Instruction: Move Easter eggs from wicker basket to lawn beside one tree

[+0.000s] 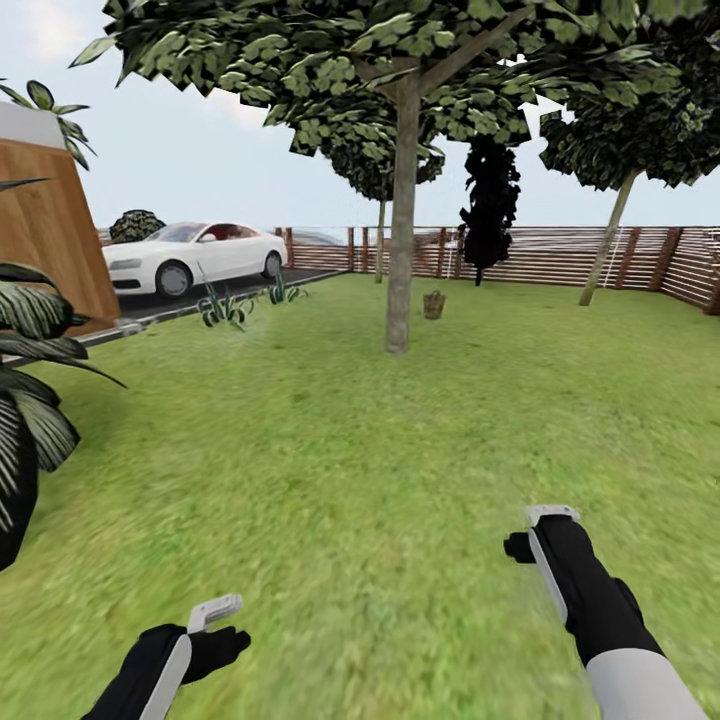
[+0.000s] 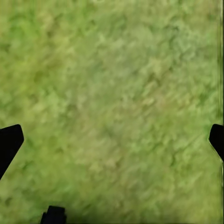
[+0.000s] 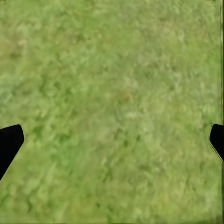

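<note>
Wide green lawn (image 1: 380,470) stretching out to a slatted wooden fence (image 1: 560,255), pale sky above. Front and centre stands the tree (image 1: 400,230), straight grey-brown trunk, leafy crown overhead. Just right of its trunk and a bit beyond, there's the basket (image 1: 433,304), small and brown on the grass; too far off to see any eggs inside. Well left of the tree, a white car (image 1: 195,255) sits on dark asphalt, spiky plants (image 1: 225,308) at the grass edge. Near the camera, the left gripper (image 1: 215,612) and right gripper (image 1: 550,517) hang over bare grass. Both wrist views show fingers (image 2: 10,142) spread wide at the frame edges, nothing between them but grass.
</note>
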Motion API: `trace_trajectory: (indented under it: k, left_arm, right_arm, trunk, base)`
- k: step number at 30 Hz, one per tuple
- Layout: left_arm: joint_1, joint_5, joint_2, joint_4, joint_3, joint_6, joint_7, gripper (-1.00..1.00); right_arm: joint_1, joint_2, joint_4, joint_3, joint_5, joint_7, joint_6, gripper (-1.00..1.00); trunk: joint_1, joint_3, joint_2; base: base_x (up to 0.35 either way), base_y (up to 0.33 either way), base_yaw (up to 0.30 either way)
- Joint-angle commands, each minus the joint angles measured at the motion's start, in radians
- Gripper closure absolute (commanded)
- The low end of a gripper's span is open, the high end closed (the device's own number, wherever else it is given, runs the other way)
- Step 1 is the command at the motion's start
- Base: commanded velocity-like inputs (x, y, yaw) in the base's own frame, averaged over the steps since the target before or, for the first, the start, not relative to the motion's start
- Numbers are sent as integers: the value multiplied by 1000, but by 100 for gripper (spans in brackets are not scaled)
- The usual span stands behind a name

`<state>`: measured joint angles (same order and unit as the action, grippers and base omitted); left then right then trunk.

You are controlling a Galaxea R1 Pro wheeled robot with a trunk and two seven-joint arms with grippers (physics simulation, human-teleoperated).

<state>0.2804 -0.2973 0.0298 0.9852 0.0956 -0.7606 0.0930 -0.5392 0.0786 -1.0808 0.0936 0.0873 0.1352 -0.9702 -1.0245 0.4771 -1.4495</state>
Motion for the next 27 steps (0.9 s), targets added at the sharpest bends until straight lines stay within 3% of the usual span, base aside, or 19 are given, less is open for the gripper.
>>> trace_trajectory:
  k: [1,27]
  left_arm:
    - [0,-10,0,2,-1,-5,10,-100]
    - [0,-10,-6,1,-5,-5,10,-100]
  right_arm:
    - [-1,0,-4,0,8,-5,-5,-100]
    - [-1,-7,-17,-6,11,-5,-13,-100]
  trunk:
    - [0,0,-1]
    - [0,-2,-1]
  base:
    - [272,-222,-242]
    - [272,-222,-29]
